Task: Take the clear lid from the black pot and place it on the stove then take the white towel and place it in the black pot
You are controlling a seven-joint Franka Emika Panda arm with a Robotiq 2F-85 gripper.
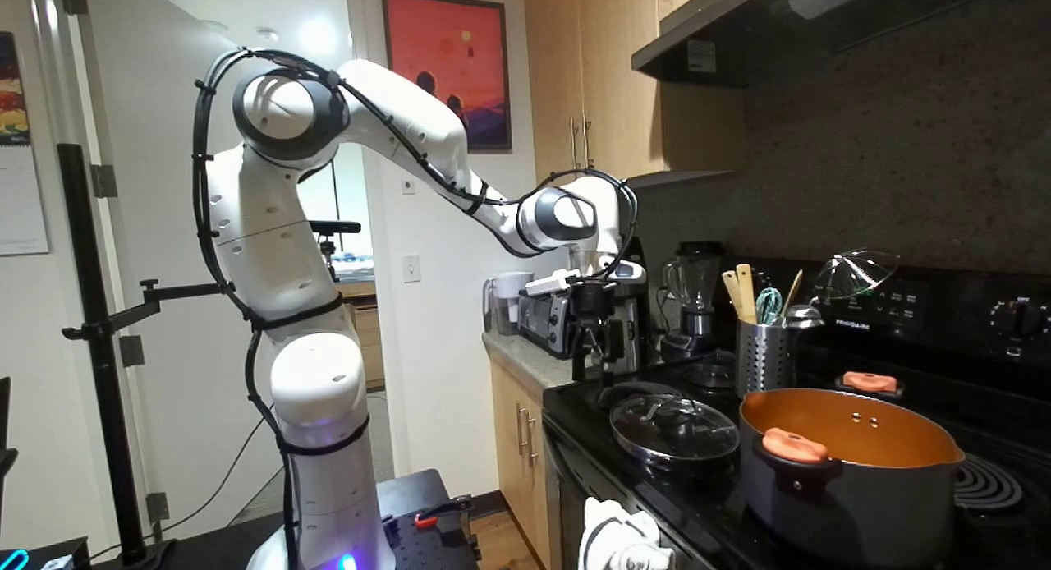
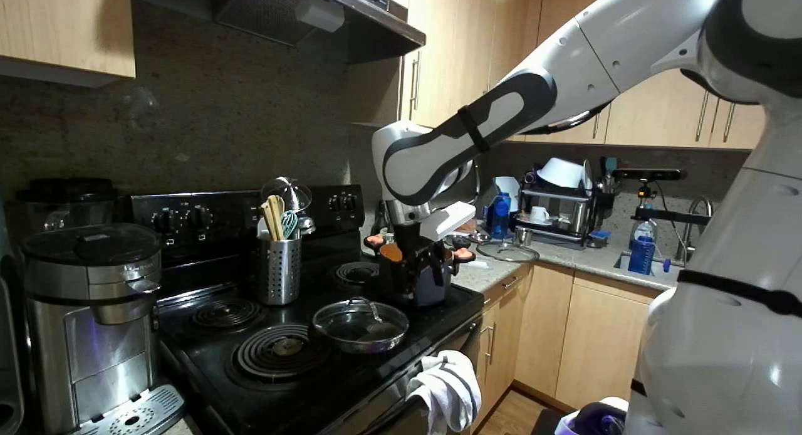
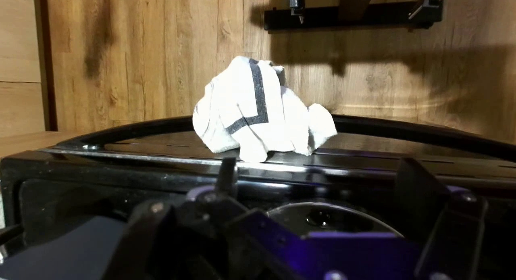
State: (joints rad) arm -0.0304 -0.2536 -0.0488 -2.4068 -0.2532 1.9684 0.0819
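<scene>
As your wrist view shows, the white towel (image 3: 264,110) hangs over the oven handle (image 3: 403,127), between ten and eleven o'clock from your gripper (image 3: 318,166); its long axis goes roughly from nine to three, the narrower end toward three. Your jaws stand apart. The clear lid (image 3: 342,219) lies on the stove (image 3: 72,193), at about five o'clock.

Claw (image 3: 318,171), 1. Stove (image 2: 338,385), 1; coil burners (image 2: 268,361) showing in an exterior view, 3. Black pot (image 1: 854,504), 1. Clear lid (image 1: 673,428) below the claw, another glass lid (image 2: 509,251) well away: 2. White towel (image 2: 446,385), 1. Steel utensil holder (image 2: 280,273), 1.
</scene>
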